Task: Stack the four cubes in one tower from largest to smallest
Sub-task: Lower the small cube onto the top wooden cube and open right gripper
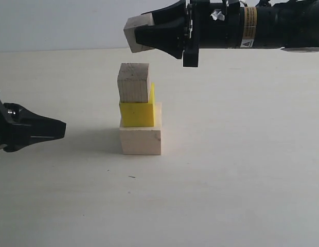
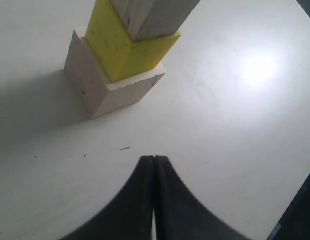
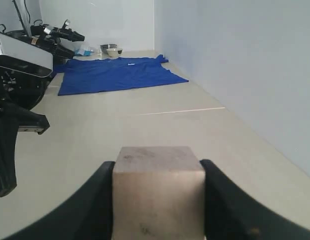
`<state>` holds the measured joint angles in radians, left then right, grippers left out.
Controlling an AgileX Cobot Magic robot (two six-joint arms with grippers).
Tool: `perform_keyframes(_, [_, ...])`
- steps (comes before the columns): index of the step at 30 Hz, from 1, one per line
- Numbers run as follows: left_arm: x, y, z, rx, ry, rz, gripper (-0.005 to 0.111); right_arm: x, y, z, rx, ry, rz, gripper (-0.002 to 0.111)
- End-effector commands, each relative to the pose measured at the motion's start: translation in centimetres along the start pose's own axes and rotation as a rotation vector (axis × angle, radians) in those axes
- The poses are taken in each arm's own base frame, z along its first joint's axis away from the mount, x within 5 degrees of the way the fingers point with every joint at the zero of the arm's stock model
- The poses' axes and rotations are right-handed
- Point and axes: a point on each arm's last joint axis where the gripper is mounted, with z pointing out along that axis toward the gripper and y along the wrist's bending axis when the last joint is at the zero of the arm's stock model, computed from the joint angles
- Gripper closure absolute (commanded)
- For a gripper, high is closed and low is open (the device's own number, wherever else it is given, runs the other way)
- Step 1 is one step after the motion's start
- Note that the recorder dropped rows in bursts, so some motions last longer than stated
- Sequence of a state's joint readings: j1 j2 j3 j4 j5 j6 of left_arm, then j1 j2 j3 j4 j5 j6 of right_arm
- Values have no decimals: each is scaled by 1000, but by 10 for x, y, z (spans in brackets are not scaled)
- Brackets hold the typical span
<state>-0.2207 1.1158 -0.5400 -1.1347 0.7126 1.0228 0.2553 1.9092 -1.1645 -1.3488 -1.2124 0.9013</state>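
Note:
Three cubes stand stacked mid-table: a pale whitish cube point(image 1: 141, 141) at the bottom, a yellow cube point(image 1: 137, 113) on it, a tan wooden cube point(image 1: 133, 82) on top. The left wrist view shows the pale cube point(image 2: 112, 82), the yellow cube point(image 2: 127, 47) and the tan cube point(image 2: 152, 17) from close by. My right gripper point(image 1: 140, 35) hangs above the stack and slightly behind it, shut on a small tan cube point(image 1: 137, 32), which fills the space between its fingers point(image 3: 158, 192). My left gripper point(image 1: 61, 128) hangs in the air at the left, shut and empty point(image 2: 154, 159), apart from the stack.
The table point(image 1: 242, 170) is a plain cream surface with a small dark speck point(image 1: 131, 177) in front of the stack. In the right wrist view a blue cloth point(image 3: 117, 74) lies on the far part of the table, with other equipment point(image 3: 20, 70) at one side.

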Motion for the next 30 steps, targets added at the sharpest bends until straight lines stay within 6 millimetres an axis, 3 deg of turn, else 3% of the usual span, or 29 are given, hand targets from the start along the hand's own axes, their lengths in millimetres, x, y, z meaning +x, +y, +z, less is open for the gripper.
perform_keyframes(1, [-3, 0, -1, -11, -15, -1, 107, 0, 6, 12, -31, -17, -9, 108])
perform_keyframes(4, [-3, 0, -1, -11, -15, -1, 107, 3, 11, 20, -57, -12, -34, 108])
perform_keyframes(30, [-3, 1, -1, -19, -20, -5, 107, 26, 0, 23, -22, -18, 44, 108])
